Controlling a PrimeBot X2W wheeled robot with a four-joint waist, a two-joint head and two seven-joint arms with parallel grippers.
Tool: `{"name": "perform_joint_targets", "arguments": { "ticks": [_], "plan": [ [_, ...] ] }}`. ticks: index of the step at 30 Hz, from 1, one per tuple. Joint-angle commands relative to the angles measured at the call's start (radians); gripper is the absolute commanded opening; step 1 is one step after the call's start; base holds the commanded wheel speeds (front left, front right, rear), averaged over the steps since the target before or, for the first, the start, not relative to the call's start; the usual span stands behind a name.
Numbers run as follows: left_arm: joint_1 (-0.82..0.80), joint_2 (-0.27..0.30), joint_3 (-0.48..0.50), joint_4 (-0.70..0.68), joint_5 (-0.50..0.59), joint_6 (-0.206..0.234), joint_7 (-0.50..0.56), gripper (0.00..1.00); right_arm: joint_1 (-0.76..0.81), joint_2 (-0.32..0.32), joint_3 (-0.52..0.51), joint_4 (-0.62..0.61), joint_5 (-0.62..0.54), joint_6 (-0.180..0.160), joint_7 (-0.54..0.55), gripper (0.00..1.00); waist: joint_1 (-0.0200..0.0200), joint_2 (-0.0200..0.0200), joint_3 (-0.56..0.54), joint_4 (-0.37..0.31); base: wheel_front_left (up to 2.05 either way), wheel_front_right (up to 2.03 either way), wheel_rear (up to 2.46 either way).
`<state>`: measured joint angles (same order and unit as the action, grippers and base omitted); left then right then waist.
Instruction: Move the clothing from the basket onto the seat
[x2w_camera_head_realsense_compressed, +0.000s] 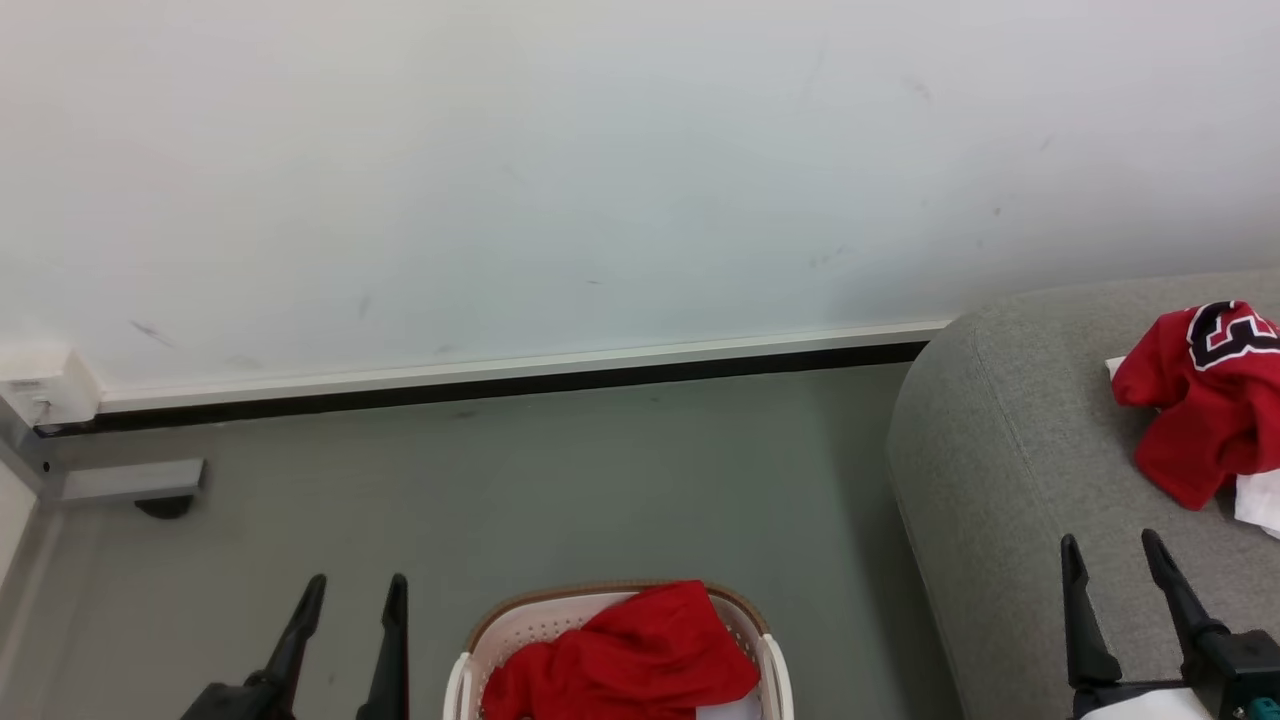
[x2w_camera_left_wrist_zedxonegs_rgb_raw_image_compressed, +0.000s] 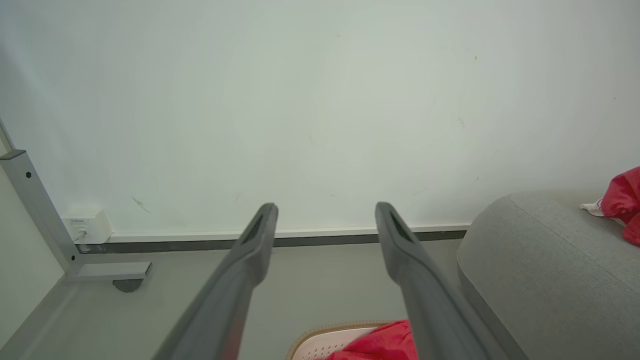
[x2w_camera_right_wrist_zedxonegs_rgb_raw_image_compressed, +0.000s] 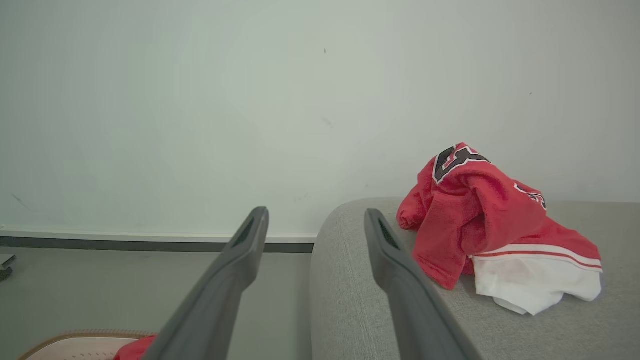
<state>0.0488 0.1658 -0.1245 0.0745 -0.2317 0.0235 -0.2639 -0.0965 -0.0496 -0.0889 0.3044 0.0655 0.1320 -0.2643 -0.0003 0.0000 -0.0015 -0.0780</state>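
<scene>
Left gripper (x2w_camera_head_realsense_compressed: 358, 582) and right gripper (x2w_camera_head_realsense_compressed: 1110, 540) point forward, flanking the basket (x2w_camera_head_realsense_compressed: 776, 665), fingers (x2w_camera_head_realsense_compressed: 298, 625) spread, empty.

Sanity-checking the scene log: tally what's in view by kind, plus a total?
Red garments: 2, the jersey on the seat, a red garment in the basket
Baskets: 1
Seats: 1
Grippers: 2, left gripper and right gripper, both open
Total: 6
</scene>
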Motion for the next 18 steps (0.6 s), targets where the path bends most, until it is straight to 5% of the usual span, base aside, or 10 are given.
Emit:
{"name": "perform_joint_targets", "arguments": {
  "ticks": [1, 18],
  "plan": [
    [0.019, -0.009, 0.020, -0.005, 0.024, -0.012, -0.001, 1.00, 0.023, -0.002, 0.011, 0.000, 0.020, -0.003, 0.000, 1.00, 0.0003, 0.0000, -0.005, 0.005, 0.00, 0.00, 0.00],
    [0.041, -0.080, 0.142, 0.013, 0.106, -0.099, -0.001, 1.00, 0.039, -0.002, 0.070, 0.019, 0.051, -0.003, 0.000, 1.00, 0.0003, 0.0000, -0.004, 0.010, 0.00, 0.00, 0.00]
  ]
}}
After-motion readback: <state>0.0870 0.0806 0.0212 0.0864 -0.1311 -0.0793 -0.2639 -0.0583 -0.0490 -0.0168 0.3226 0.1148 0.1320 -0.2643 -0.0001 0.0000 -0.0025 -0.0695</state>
